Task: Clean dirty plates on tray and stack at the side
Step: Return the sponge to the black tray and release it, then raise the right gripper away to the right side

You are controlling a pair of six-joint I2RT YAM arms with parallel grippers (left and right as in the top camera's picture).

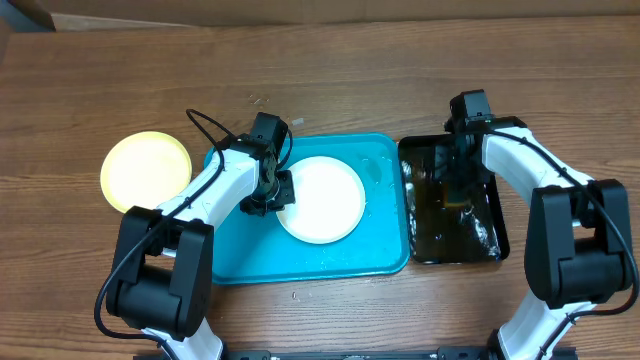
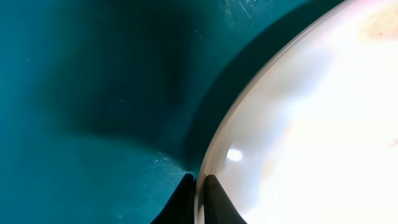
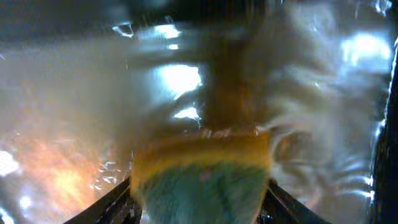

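Left end effector: closed, pinching the left rim of the white plate, with one finger on either side of the edge.
White plate: lies flat in the turquoise tray, a little right of the tray's middle. The wrist view shows a faint tan mark on it.
Right end effector: down in the black tray. The sponge sits between its fingers and touches both. The view is too blurred for me to tell whether they squeeze it or only flank it.
Black tray: just right of the turquoise tray, with brownish water in it.
Yellow plate: on the worktop, left of the turquoise tray and clear of it.
Step, as I judge it: the plate is being steadied while the sponge is wetted, so wiping is not yet done.
Risk, plate: the hold is a thin pinch on a slick rim. A hard push from the sponge on the right side could make the plate pivot, tip or slide free.
Risk, sponge: if the hold is loose, it may stay behind in the water. If it is soaked, it may drip onto the worktop on the way across.
Risk, arms: both must work over one plate and could knock together.
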